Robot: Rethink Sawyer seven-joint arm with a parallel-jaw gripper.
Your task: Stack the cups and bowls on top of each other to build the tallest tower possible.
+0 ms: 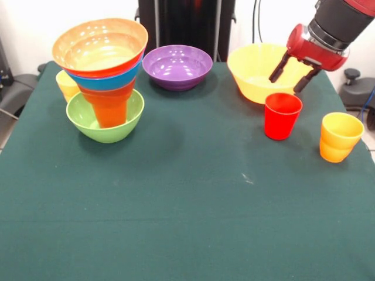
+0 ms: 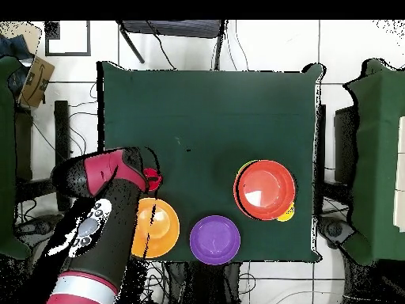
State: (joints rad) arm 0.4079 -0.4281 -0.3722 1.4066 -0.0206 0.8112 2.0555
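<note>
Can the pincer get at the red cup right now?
Probably yes: the open pincer hovers just above the upright red cup, nothing between them; the yellow bowl sits behind, apart.

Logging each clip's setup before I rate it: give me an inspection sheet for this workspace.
Surface: dark green tablecloth, a small pale mark right of centre.
Job's things: tower in green bowl; yellow cup behind it; purple bowl; big yellow bowl; red cup; yellow-orange cup, all apart and upright.
Clutter: nothing seen.
Gripper: gripper open, empty, above the red cup, in front of the big yellow bowl.
Cables: black cables behind the table.
Surroundings: tiled floor, other green-covered furniture.
</note>
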